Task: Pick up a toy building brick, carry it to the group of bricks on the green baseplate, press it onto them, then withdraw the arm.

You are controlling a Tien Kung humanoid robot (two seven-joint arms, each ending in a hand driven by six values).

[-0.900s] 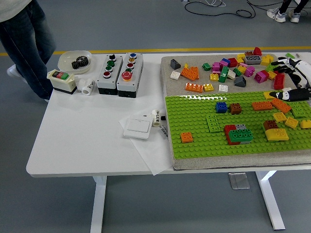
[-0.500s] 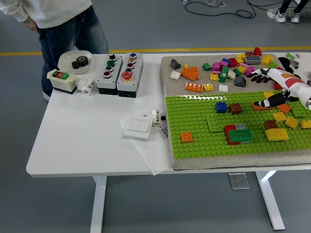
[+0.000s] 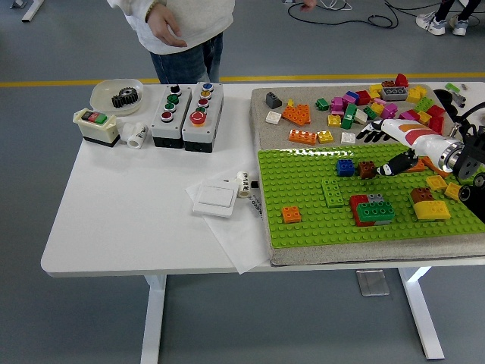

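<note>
Over green baseplate (image 3: 311,220), right hand (image 3: 394,148) (labels unreadable)

The right hand (image 3: 390,148) reached in over the green baseplate (image 3: 318,216), fingers spread, empty, just beside a brown brick (image 3: 367,169). A person (image 3: 182,30) stood behind the surface (image 3: 129,220).

Single head view – camera high on the robot's side, facing forward and down at mid distance over the white table (image 3: 129,220), near edge at bottom, grey floor (image 3: 303,45) and a standing person (image 3: 182,30) at top.
</note>
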